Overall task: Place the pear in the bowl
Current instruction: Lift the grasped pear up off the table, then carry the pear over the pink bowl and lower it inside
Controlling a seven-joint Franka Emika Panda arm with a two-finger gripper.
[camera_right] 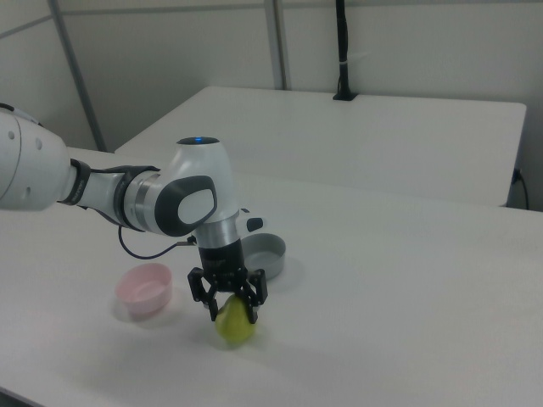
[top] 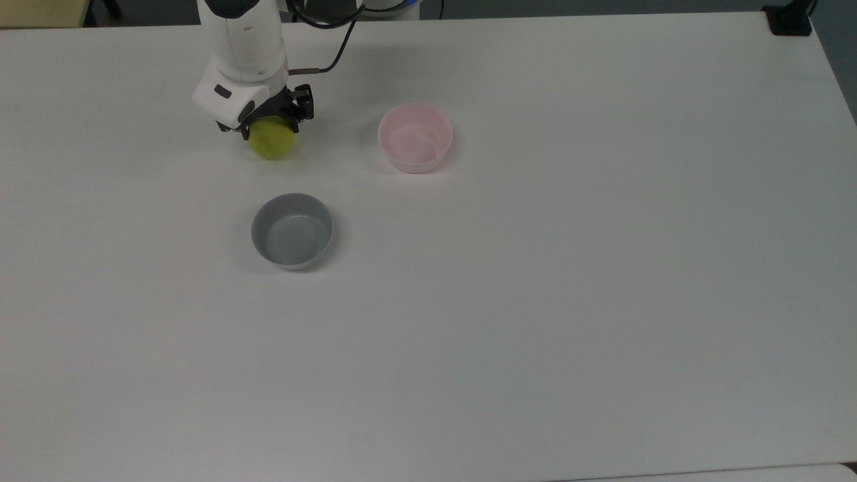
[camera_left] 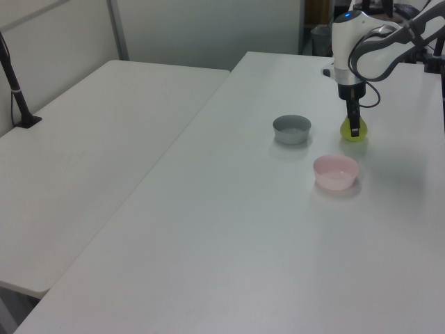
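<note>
The yellow-green pear [top: 273, 143] [camera_left: 345, 132] [camera_right: 235, 330] rests on the white table near the top view's upper left. My gripper [top: 268, 127] [camera_left: 354, 129] [camera_right: 231, 312] is lowered straight down over it, straddles its upper half and hides its stem. The pale pink bowl [top: 415, 165] [camera_left: 336, 181] [camera_right: 142, 294] stands empty on the table. It is about a bowl's width and a half from the pear, toward the top view's right.
An empty grey bowl [top: 294, 263] [camera_left: 291, 136] [camera_right: 270, 263] stands in front of the pear in the top view, below it in the picture. A black cable [top: 338, 47] trails from the wrist. A second white table [camera_left: 90, 139] adjoins on the left view's left.
</note>
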